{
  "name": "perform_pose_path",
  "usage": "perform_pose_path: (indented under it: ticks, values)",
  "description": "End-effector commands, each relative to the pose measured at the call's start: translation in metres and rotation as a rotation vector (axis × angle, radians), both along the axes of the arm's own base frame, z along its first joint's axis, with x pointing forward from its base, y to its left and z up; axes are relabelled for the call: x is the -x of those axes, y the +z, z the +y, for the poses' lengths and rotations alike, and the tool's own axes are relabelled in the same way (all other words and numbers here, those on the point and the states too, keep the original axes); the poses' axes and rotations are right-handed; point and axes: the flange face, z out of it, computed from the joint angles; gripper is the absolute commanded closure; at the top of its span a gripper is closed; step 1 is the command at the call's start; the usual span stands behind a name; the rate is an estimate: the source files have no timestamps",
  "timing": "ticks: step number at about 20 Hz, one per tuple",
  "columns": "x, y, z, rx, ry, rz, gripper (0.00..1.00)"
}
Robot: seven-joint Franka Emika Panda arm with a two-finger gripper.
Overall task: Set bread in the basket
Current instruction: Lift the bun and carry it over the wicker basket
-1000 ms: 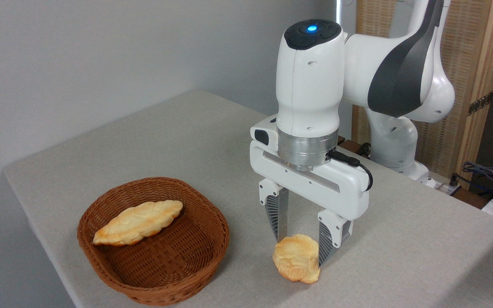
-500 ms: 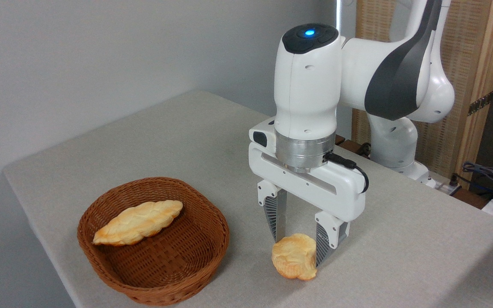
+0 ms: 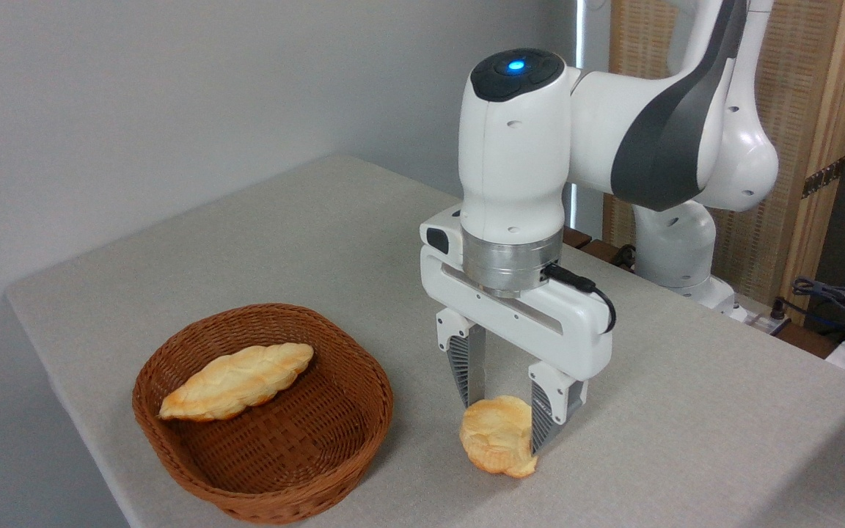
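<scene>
Gripper point(image 3: 499, 419), lower centre of frame: fingers pointing down, open with the bread point(image 3: 496, 444) between them, one finger on each side of the bun. Bun lies flat, pale flaky face toward the camera.

Change over the last second: gripper and bun have shifted together a little to the left and slightly up in the frame; the wrist above has swung left and lower. Fingers look a touch closer together than before, but the grip is not yet set. The bun's lower edge has not cleared the table point(image 3: 686, 411); it is not lifted yet.

Outward: basket point(image 3: 261, 488) stands in the lower left of the frame, well apart from the bun, rim nearest the gripper unobstructed. A long braided loaf point(image 3: 235, 381) lies inside against the far-left wall, leaving the near-right floor of the basket free.

Reading: grasp just starting, carry still to come. The bun needs more height to pass the basket rim, then travel left and release over the free floor.
</scene>
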Motion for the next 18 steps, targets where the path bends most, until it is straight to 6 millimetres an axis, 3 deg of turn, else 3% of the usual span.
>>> perform_pose_path:
  ticks: [1, 7, 9, 15, 18]
  values:
    - [-0.002, -0.001, -0.005, 0.002, -0.023, -0.020, 0.47]
    - [-0.001, 0.000, -0.006, 0.002, -0.043, -0.019, 0.69]
    - [-0.002, 0.000, -0.009, 0.002, -0.051, -0.016, 0.85]
    - [-0.005, 0.009, -0.012, 0.000, -0.059, -0.034, 0.87]
    - [-0.017, 0.041, -0.022, -0.002, -0.087, -0.035, 0.87]
